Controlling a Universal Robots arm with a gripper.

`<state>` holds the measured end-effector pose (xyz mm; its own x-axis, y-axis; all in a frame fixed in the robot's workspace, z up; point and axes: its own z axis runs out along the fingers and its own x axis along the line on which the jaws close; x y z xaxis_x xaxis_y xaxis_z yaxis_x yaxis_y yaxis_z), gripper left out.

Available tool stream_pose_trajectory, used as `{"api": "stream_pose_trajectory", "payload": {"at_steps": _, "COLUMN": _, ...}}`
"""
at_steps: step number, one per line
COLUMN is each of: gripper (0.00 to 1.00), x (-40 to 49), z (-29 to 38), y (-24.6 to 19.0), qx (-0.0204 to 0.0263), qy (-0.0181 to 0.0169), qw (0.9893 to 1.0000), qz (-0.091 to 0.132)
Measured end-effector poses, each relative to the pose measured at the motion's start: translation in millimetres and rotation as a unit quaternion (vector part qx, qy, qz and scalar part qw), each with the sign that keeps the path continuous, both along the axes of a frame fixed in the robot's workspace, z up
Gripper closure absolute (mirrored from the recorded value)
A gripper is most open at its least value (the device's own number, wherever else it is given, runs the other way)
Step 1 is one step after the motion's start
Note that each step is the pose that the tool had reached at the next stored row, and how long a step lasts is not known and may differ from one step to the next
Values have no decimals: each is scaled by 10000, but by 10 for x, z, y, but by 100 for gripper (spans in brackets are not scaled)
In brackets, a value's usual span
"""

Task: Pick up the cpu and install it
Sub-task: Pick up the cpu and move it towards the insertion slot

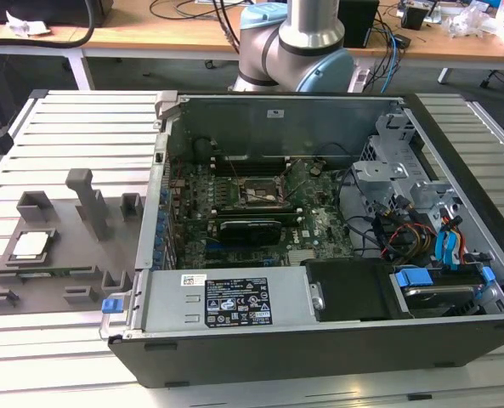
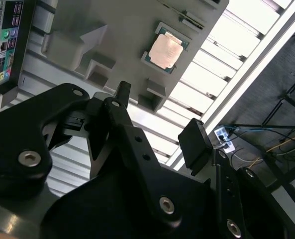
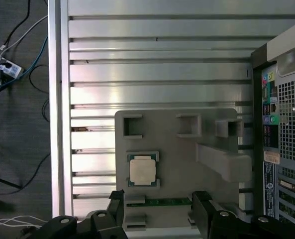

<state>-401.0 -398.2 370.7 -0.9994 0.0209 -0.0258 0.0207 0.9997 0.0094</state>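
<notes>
The cpu point(image 1: 31, 246), a small square chip with a pale metal top, lies flat in a recess of the grey fixture plate point(image 1: 65, 255) on the exterior view's left. Both wrist views look down on the cpu point(image 3: 142, 170) point(image 2: 166, 51). My gripper point(image 3: 157, 200) point(image 2: 157, 119) hangs well above the fixture plate point(image 3: 177, 149), open, with nothing between its black fingers point(image 3: 116, 198). It is clear of the chip. Inside the open computer case, the black-and-metal socket frame point(image 1: 260, 194) sits on the motherboard.
The open case point(image 1: 319, 340) fills the middle and the exterior view's right, packed with cables and drive bays. Upright grey fixture blocks point(image 1: 90, 204) stand beside the chip. A green memory strip point(image 3: 167, 201) lies in the fixture. The slotted aluminium table point(image 3: 157, 69) ends at an edge with floor cables point(image 3: 0, 62).
</notes>
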Motion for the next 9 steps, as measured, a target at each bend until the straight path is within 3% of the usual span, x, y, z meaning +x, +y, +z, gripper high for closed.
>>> {"api": "stream_pose_trajectory", "payload": {"at_steps": 9, "gripper": 34, "x": 0, "z": -57, "y": 0, "qx": 0, "qy": 0, "qw": 10000, "qz": 0}}
